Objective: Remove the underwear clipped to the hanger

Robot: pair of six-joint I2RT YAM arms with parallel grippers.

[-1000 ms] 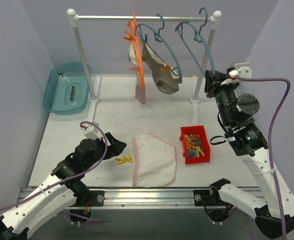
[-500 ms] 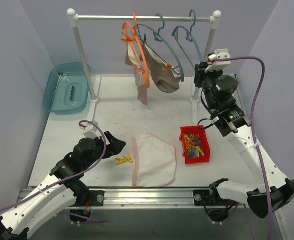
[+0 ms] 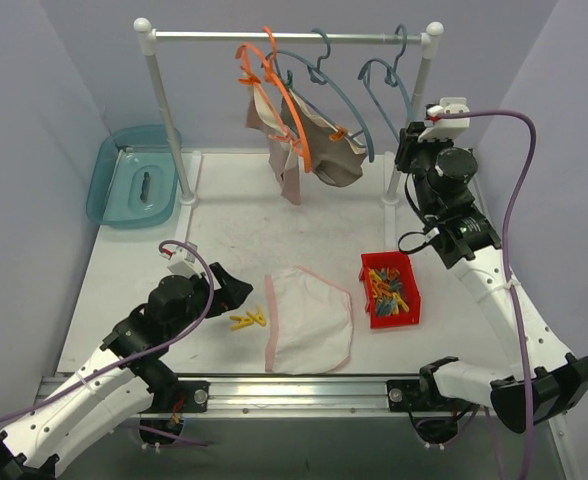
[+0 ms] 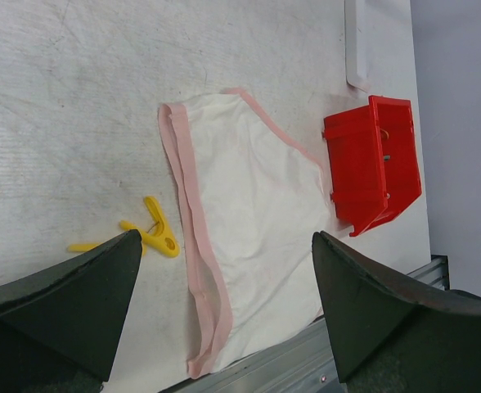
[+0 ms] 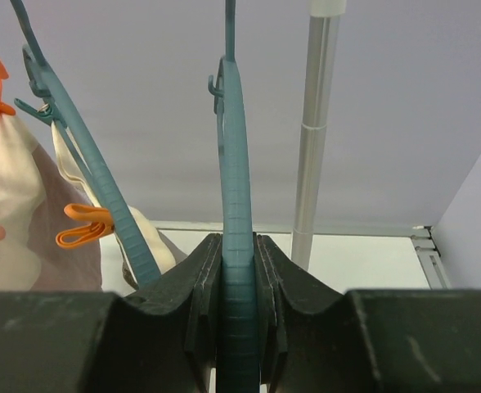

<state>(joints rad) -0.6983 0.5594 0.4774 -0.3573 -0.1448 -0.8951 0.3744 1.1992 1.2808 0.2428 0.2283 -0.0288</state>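
White underwear with pink trim [image 3: 309,318] lies flat on the table; it also shows in the left wrist view [image 4: 249,237]. Taupe-beige underwear [image 3: 332,160] hangs clipped to a blue hanger [image 3: 346,115]. Dusty pink underwear [image 3: 286,178] hangs from an orange hanger [image 3: 282,105]. My right gripper [image 3: 411,150] is raised at the rack's right end, shut on the lower arm of an empty teal hanger [image 5: 232,147]. My left gripper [image 3: 232,290] is open and empty, low over the table left of the white underwear [image 4: 226,246].
A red bin [image 3: 390,289] of clothes pegs stands right of the white underwear. Yellow pegs [image 3: 246,320] lie beside its left edge. A teal tub [image 3: 136,177] sits at the back left. The rack's posts [image 3: 169,120] and rail [image 3: 284,37] span the back.
My right gripper has moved left and slightly down at the rack and still grips the empty teal hanger. The hangers have swung and shifted on the rail. The left arm has not moved.
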